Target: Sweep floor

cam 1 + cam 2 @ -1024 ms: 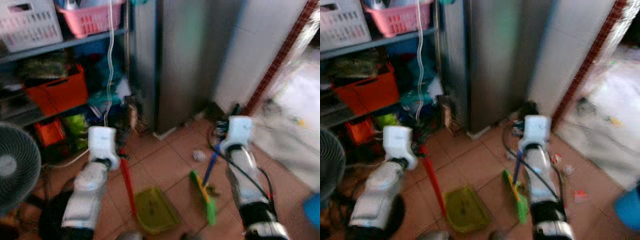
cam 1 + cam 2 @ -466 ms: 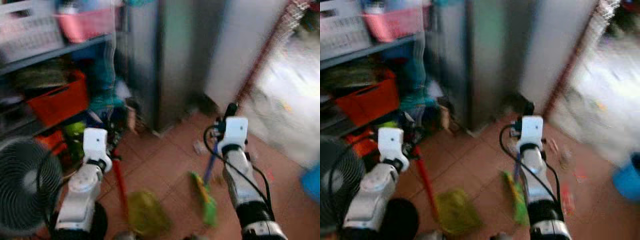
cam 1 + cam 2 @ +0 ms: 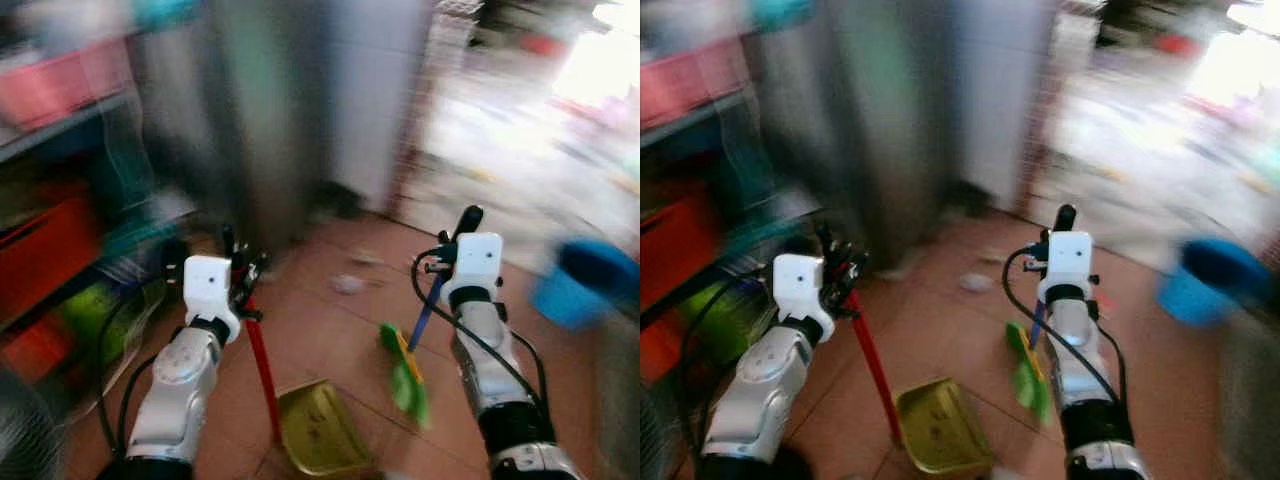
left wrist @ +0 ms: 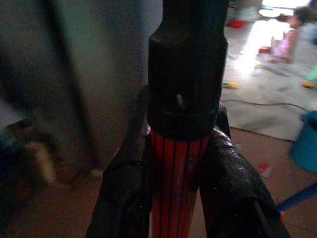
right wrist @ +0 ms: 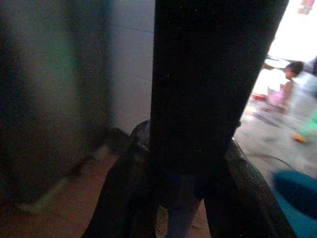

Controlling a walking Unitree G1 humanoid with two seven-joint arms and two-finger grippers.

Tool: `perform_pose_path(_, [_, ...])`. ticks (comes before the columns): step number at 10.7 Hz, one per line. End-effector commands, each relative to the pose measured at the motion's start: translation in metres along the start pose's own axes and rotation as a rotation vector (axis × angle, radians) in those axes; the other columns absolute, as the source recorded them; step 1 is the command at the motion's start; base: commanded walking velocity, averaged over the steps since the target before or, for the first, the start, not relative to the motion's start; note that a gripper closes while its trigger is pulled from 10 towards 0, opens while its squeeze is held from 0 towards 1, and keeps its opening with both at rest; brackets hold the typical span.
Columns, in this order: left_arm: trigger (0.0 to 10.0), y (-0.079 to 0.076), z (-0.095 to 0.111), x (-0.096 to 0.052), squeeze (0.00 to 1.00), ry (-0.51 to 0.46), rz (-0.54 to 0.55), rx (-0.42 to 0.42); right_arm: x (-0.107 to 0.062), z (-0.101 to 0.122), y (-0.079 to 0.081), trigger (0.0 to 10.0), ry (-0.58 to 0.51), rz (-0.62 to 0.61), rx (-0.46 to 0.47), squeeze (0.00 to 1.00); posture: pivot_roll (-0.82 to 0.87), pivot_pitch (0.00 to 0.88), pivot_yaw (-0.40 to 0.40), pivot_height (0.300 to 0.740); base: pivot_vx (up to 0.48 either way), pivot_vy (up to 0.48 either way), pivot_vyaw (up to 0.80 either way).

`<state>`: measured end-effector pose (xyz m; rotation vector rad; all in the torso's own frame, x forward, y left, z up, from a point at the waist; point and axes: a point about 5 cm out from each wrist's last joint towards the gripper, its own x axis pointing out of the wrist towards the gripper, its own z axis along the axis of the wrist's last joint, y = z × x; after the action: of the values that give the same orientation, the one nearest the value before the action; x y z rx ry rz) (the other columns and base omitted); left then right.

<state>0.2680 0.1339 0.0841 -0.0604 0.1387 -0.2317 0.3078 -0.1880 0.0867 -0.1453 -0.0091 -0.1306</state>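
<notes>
Left gripper (image 4: 176, 198): fingers clamped on red dustpan handle (image 3: 262, 362), just below its black cap.
Dustpan (image 3: 320, 430): yellow-green, on tiled floor (image 3: 330, 330).
Right gripper (image 5: 183, 198): closed round blue broom handle (image 3: 424, 314).
Broom head (image 3: 404, 375): green, on floor just right of dustpan.
Debris (image 3: 347, 285): pale scrap beyond dustpan, blurred.
Background: shelves, blue tub (image 3: 580, 285) smeared by blur.

blue bucket (image 3: 585, 283) seen far right on tiled floor | grey fridge (image 3: 260, 110) far centre-left | red crate (image 3: 45, 255) & pink basket (image 3: 60, 85) on shelf unit, left, blurred | person (image 5: 282, 89) seated far right
</notes>
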Motion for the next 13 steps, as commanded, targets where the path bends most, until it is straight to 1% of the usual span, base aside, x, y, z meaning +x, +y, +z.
perform_pose_path(1, [10.0,0.006,0.014,0.003,0.0,-0.062,0.011,0.021,0.003,0.003,-0.001,10.0,-0.004,-0.008,-0.023,0.0,0.01,0.0,0.018,0.74,0.36,0.319,0.0])
perform_pose_path(4, [10.0,0.01,0.014,0.002,0.0,-0.059,0.017,0.029,0.007,0.006,-0.002,10.0,-0.013,-0.01,-0.027,0.0,0.01,0.0,0.025,0.74,0.356,0.322,0.0])
perform_pose_path(6, [10.0,0.008,0.01,0.0,0.0,-0.048,0.017,0.029,0.005,0.005,-0.002,10.0,-0.011,-0.009,-0.03,0.0,0.01,0.0,0.028,0.74,0.352,0.326,0.0])
perform_pose_path(7, [10.0,0.006,0.01,0.002,0.0,-0.052,0.02,0.036,0.005,0.004,-0.001,10.0,-0.009,-0.007,-0.034,0.0,0.0,0.0,0.026,0.74,0.322,0.356,0.0])
perform_pose_path(8, [10.0,0.005,0.01,0.002,0.0,-0.051,0.023,0.056,0.006,0.004,-0.001,10.0,-0.008,-0.006,-0.035,0.0,0.0,0.0,0.026,0.74,0.285,0.266,0.0])
perform_pose_path(9, [10.0,0.007,0.007,0.002,0.0,-0.03,0.041,0.068,0.006,0.004,-0.001,10.0,-0.007,-0.006,-0.037,0.0,0.01,0.0,0.026,0.74,0.0,0.0,0.0])
perform_pose_path(10, [10.0,0.006,0.006,0.002,0.0,-0.029,0.044,0.071,0.005,0.003,-0.001,10.0,-0.002,-0.006,-0.039,0.0,0.01,0.0,0.027,0.74,0.0,0.0,0.0])
perform_pose_path(11, [10.0,0.005,0.003,0.001,0.0,-0.018,0.05,0.057,0.004,0.001,-0.001,10.0,0.007,-0.008,-0.034,0.0,0.01,0.0,0.027,0.74,0.0,0.0,-0.8])
perform_pose_path(13, [10.0,0.007,-0.004,-0.007,0.0,0.001,0.05,0.043,-0.002,0.001,0.002,10.0,-0.01,-0.011,-0.027,0.0,0.0,0.0,0.041,0.74,0.0,0.0,-0.8])
